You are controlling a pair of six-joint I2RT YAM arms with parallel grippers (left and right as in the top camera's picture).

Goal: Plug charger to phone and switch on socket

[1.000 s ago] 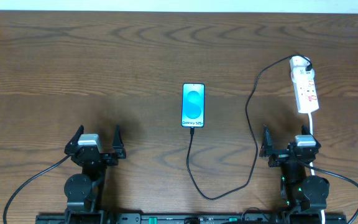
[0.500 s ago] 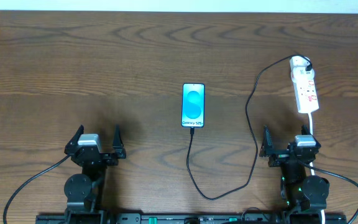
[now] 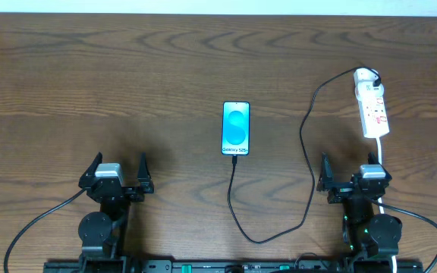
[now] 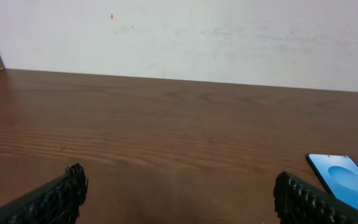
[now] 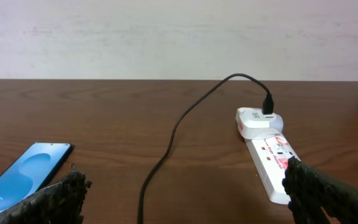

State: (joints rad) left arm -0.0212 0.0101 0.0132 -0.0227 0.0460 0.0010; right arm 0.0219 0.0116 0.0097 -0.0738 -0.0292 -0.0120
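The phone [image 3: 235,128] lies flat mid-table, blue-and-white screen up; it also shows in the left wrist view [image 4: 347,180] and right wrist view [image 5: 23,175]. The black charger cable [image 3: 306,152] runs from a white adapter in the far end of the socket strip [image 3: 372,105], loops toward the front and ends at the phone's near edge, where its tip [image 3: 234,156] touches the phone. The strip shows in the right wrist view [image 5: 267,154]. My left gripper [image 3: 117,174] and right gripper [image 3: 353,177] are open and empty near the front edge.
The strip's white cord [image 3: 380,163] runs toward the front past my right gripper. The black cable loop [image 3: 268,236] lies between the two arms. A white wall [image 4: 185,37] stands behind the table's far edge.
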